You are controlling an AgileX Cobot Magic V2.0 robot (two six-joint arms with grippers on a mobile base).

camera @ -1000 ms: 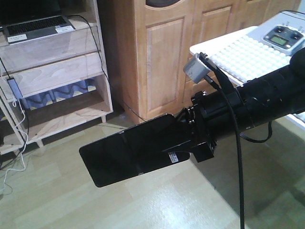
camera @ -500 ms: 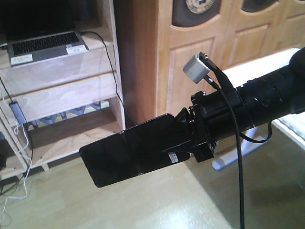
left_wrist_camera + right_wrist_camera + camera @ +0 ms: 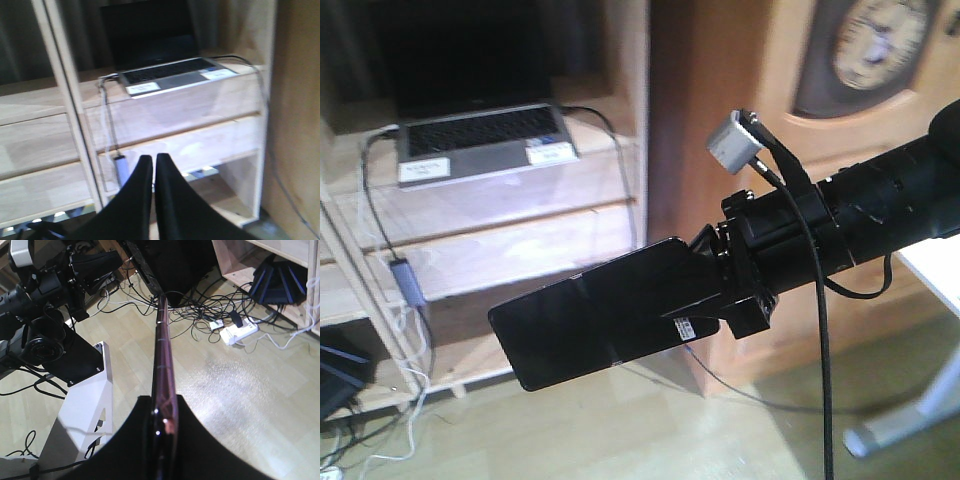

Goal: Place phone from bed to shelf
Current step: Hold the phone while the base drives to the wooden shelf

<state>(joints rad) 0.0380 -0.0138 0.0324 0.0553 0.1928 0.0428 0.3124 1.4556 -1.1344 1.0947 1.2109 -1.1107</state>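
Note:
The phone (image 3: 600,320), a thin glossy black slab with a centre crease and a small white sticker, is held out tilted in mid-air, sloping down to its left end, by my right gripper (image 3: 705,290), which is shut on its right end. The right wrist view shows the phone (image 3: 162,340) edge-on, pinkish rim up, clamped between the two black fingers of the gripper (image 3: 162,407). The light-wood shelf (image 3: 520,235) stands behind and left of the phone, its boards above and beyond the slab. My left gripper (image 3: 153,157) is shut with nothing in it, pointing at the shelf (image 3: 175,107). The bed is out of view.
A grey laptop (image 3: 480,140) sits open on the shelf's upper board, with cables trailing down the left side. A tall wooden cabinet (image 3: 720,130) adjoins the shelf on the right. A white table leg (image 3: 900,420) stands at lower right. A power strip (image 3: 240,332) and tangled cables lie on the floor.
The shelf and laptop have shifted right and grown larger in the front view, and the white table has slid to the right edge. The phone stays held the same way in my right gripper.

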